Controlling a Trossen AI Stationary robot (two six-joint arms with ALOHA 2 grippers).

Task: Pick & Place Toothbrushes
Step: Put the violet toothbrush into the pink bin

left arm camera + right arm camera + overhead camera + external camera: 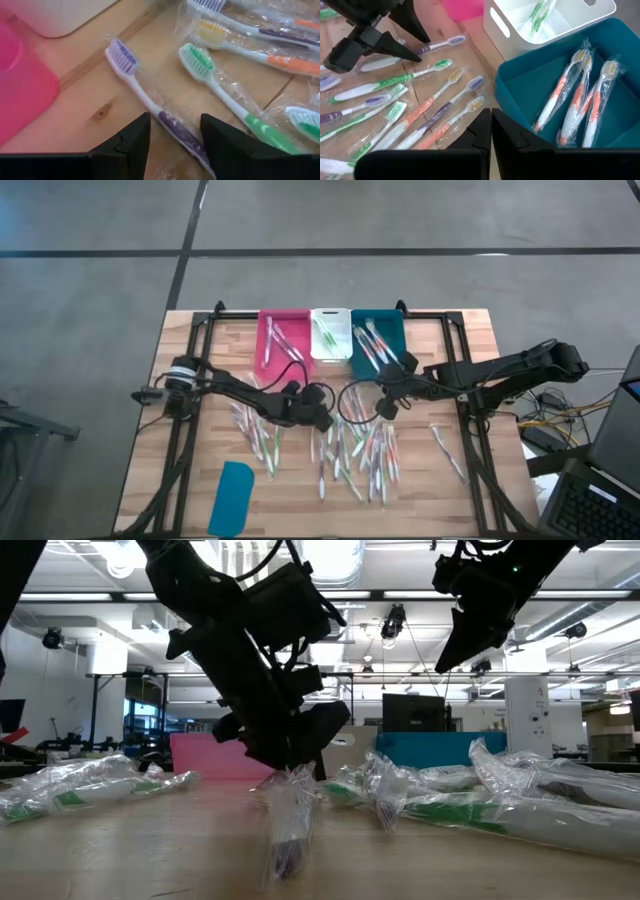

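Many plastic-wrapped toothbrushes lie scattered on the wooden table, with a few more in the pink bin, the white bin and the teal bin. My left gripper is open and low over the table. Its fingers stand on either side of the handle of a purple toothbrush that lies flat, and I see no touch. My right gripper is shut and empty. It hangs raised over the table near the teal bin, which holds orange toothbrushes.
A flat teal lid lies near the table's near left corner. Green and orange toothbrushes lie close beside the purple one. The three bins stand in a row at the far edge. Black frame rails run along both sides.
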